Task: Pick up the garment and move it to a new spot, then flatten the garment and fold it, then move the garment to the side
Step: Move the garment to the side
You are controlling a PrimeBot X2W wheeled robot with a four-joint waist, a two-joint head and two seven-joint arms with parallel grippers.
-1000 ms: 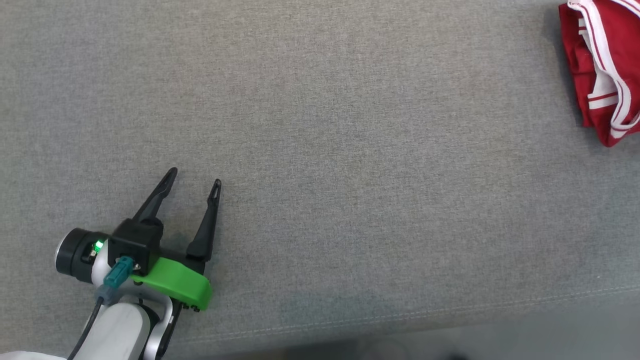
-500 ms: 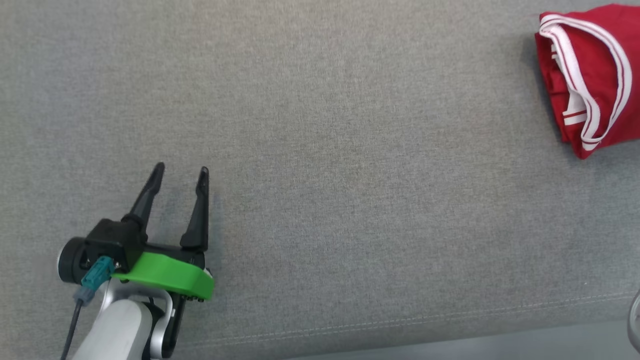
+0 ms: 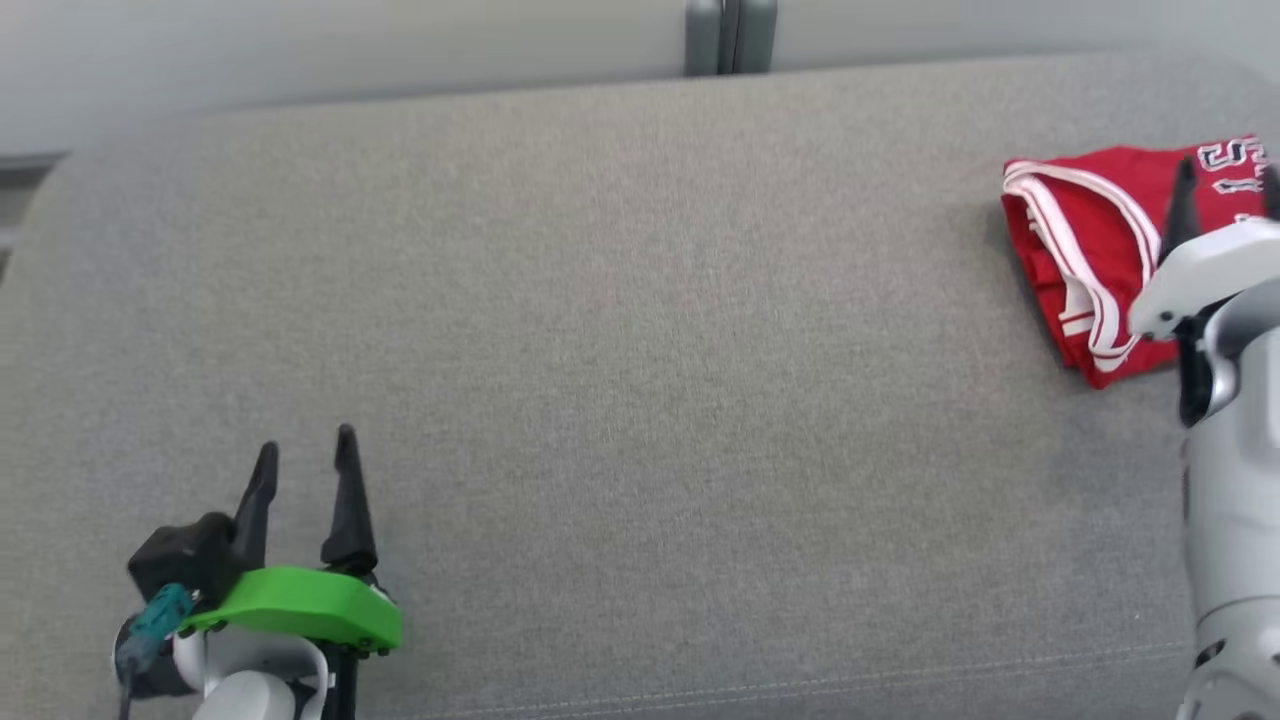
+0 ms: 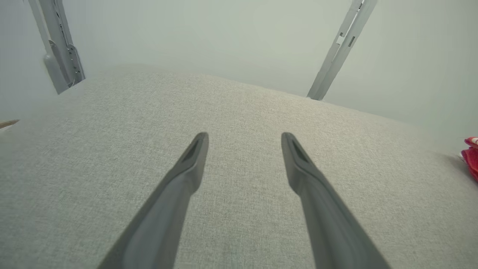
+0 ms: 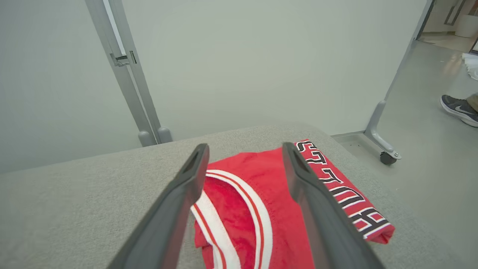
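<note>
The garment point(image 3: 1085, 250) is a red jersey with white trim and lettering, lying folded at the far right end of the grey padded table point(image 3: 640, 320). My right gripper point(image 3: 1228, 172) hovers over it, open, with nothing between its fingers. In the right wrist view the garment point(image 5: 261, 183) shows beneath and between the spread fingers of that gripper point(image 5: 244, 147). My left gripper point(image 3: 305, 447) is open and empty over bare table at the near left, far from the garment. The left wrist view shows this gripper point(image 4: 244, 136) wide apart and a sliver of the garment point(image 4: 471, 155) at the right edge.
A pale wall runs behind the table, with grey upright posts point(image 3: 730, 35) against it. Off the table's right end are a floor, a post foot on a caster point(image 5: 384, 155) and a person's shoe point(image 5: 457, 108).
The head camera has tilted up, so the table's far edge and the wall now show. My right arm has come into the head view over the garment. Both grippers stay open.
</note>
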